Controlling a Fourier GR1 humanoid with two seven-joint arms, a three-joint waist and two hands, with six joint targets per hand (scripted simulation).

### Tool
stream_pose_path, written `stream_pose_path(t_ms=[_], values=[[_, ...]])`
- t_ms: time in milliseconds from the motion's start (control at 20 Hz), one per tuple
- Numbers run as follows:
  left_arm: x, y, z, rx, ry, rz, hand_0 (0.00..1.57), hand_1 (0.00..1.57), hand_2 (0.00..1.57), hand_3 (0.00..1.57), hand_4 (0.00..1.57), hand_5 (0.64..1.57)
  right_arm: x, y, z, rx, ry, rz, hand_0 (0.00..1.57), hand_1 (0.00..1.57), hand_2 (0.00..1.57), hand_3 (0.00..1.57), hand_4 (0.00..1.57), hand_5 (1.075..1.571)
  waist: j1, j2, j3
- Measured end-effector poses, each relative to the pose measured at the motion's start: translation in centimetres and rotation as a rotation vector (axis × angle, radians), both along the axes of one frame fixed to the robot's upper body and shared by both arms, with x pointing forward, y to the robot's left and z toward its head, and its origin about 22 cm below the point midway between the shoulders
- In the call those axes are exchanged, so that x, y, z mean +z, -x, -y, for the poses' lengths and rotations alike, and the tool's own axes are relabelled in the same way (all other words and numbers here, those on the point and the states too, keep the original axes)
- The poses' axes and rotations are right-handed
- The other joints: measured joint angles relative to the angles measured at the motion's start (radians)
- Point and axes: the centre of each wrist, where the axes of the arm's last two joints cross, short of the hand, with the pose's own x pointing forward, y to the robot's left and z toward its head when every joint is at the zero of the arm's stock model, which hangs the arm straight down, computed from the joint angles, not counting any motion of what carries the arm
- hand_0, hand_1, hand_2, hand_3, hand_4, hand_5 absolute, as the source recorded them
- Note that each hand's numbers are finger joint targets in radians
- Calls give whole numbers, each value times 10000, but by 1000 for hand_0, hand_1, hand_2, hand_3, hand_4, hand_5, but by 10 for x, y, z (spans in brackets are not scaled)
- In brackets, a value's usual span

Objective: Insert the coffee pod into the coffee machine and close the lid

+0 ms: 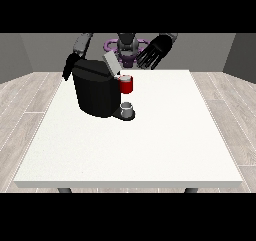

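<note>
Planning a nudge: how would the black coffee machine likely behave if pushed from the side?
The coffee machine looks bulky and wide-based, so it would probably slide on the smooth white table rather than tip. Its raised lid looks hinged and may swing if bumped.

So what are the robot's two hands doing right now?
Hand at the view's right: open, fingers spread, holding nothing.
Hand at the view's left: cannot be told.

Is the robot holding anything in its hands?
Nothing in the hand at the view's right; its fingers are spread in the air. The other hand is half hidden behind the coffee machine.
</note>
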Motion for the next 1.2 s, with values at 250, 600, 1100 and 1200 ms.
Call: stream_pose_path(t_ms=[250,600,1100,1200], values=[[-79,15,12,-285,4187,-1515,0,0,0,0,0,1571,-26,23,20,-683,-55,-736,0,0,0,0,0,1571,959,-1197,-16],[-195,69,13,528,7593,-3908,0,0,0,0,372,1571,-40,45,29,-785,-526,-995,0,0,0,0,0,1571,2012,-3056,-4],[-241,111,2,1523,8719,-5032,0,0,0,0,368,1571,10,19,13,1324,-458,86,0,0,0,0,239,1571,2597,-3933,0],[-241,114,4,1429,8867,-5075,0,0,0,0,457,1571,16,13,21,1418,-174,213,0,0,0,0,0,1571,2833,-3897,1]])
